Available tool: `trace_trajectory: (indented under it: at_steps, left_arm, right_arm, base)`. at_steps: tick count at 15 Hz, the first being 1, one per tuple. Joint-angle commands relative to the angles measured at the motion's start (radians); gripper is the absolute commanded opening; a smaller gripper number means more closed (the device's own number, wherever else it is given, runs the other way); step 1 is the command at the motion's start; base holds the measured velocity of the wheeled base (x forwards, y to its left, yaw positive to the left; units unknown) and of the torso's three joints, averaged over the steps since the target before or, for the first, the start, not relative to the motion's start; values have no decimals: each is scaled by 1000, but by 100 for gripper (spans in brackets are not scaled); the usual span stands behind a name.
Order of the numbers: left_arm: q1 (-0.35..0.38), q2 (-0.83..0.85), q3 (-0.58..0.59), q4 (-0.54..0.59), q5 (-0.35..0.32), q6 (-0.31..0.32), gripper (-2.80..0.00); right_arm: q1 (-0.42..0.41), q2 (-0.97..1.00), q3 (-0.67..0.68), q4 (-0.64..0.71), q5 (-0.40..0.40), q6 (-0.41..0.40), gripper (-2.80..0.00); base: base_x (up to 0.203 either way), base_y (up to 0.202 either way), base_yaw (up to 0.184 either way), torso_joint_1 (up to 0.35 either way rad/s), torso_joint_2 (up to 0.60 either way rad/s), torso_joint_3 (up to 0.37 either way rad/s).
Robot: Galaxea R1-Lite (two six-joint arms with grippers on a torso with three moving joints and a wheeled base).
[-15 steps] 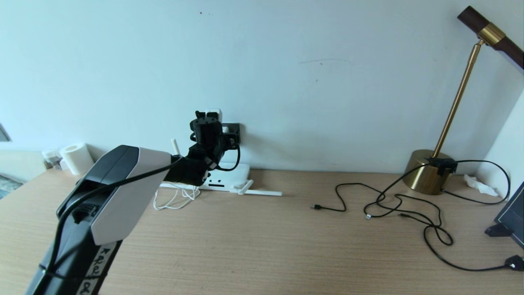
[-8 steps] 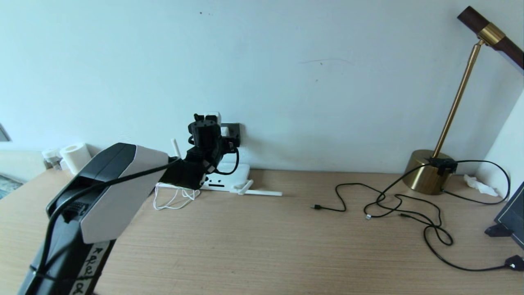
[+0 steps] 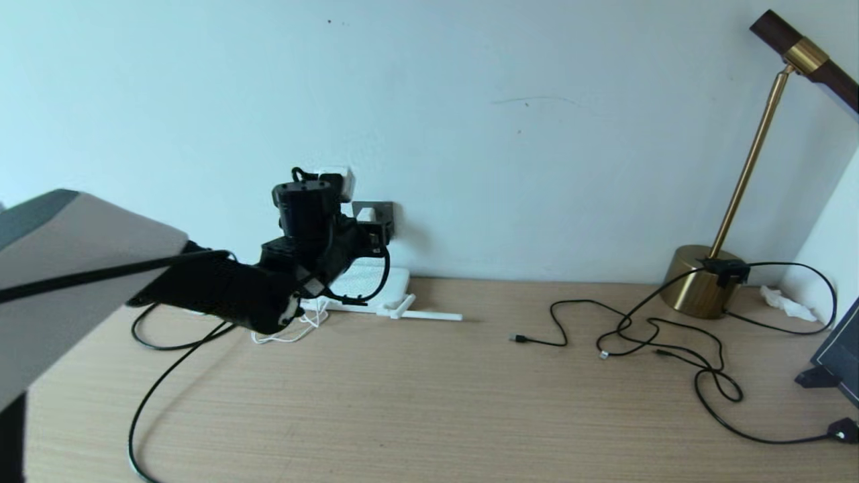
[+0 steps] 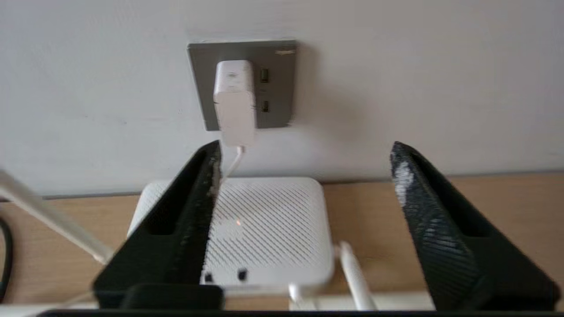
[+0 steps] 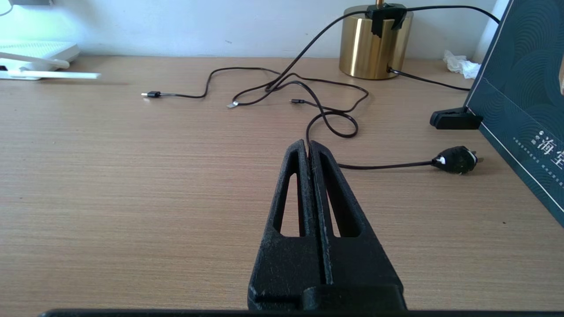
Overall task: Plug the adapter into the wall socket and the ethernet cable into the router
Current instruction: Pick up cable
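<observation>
Adapter (image 4: 235,103): white plug block, seated in the dark grey wall socket (image 4: 277,83) on the wall above the desk, its thin white cord (image 4: 233,163) hanging down toward the router; you can count this half of the task as done, as far as the wrist view shows. Router (image 4: 269,229): flat white perforated box lying on the wooden desk (image 3: 429,402) directly below the socket, one stick antenna standing up at its left, another lying flat out to the right, two small dark ports showing on the near edge, nothing plugged into them that you can see. Ethernet cable (image 3: 161,376): thick black cable lying loose on the desk to the left of the router, running toward the near edge; its plug end is not visible, so the second half is judged not yet done. Left gripper (image 4: 304,176): fingers spread wide and empty, pointed at the wall from just in front of the router, clear of the adapter. Right gripper (image 5: 308,149): fingers pressed together, holding nothing, parked low over the desk on the right. Other items for your record: a brass desk lamp (image 3: 698,288) at the far right, a tangle of thin black charging cables (image 3: 671,349) before it, and a black mains plug (image 5: 456,159) lying near a dark printed box (image 5: 524,101).
</observation>
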Motion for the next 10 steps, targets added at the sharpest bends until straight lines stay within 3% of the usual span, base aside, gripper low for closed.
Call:
trace_trajectory:
  at_steps: [1,4,6,8,10]
  left_arm:
    - [-54,-277,198,-1,-2,1,-280]
    - [-106,-546,395,50,-51,50,-280]
    - [-118,-758,474,229,-90,98,-280]
    - [-126,-981,502,579,-126,161,-280]
    - [-135,-1167,483,1069,-158,251,-280]
  right_arm:
    - [1,0,9,-1,0,0,-280]
    - [1,0,11,-1,0,0,-280]
    - [0,0,10,-1,0,0,-280]
    - [1,0,10,-1,0,-3,-280]
    - [1,0,11,-1,0,0,-280]
  base:
    - [0,0,0,0,0,0]
    - [0,0,0,0,0,0]
    - [0,0,0,0,0,0]
    - [0,0,0,0,0,0]
    - [0,0,0,0,0,0]
